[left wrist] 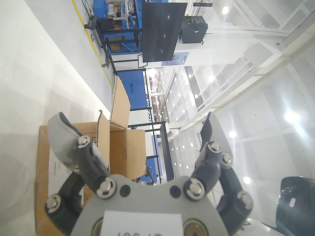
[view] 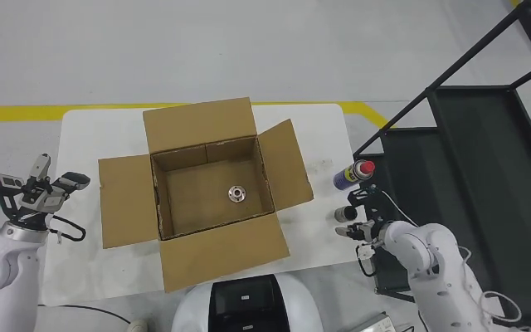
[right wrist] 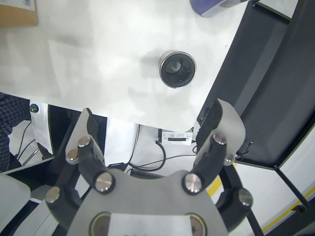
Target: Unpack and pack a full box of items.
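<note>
At the far left, the left claw (view: 55,176) hung by the edge of the surface (view: 99,124), its fingers spread wide and holding nothing, facing the box (view: 207,133). The box sat mid-surface with all four flaps folded out, and one small round metal part (view: 236,193) lay on its floor, right of centre. Right of the box stood a blue can (view: 353,174), red cap up. Just nearer the robot was a short cylinder (right wrist: 177,69), upright on its end near the surface's right edge. The right claw (right wrist: 152,111) hovered above and just short of that cylinder, fingers apart and empty, with the cylinder straight ahead on the line between them. The cylinder's long axis ran vertical, so a grasp would likely come from over the top, with a finger on either side. The right arm was by far the nearer; the left was well apart, across the box. The surface was white. Around it lay grey floor with a yellow line and a black metal frame (view: 465,149) at the right, with blue shelving (left wrist: 118,8) and a dark screen (left wrist: 162,30) farther off.
</note>
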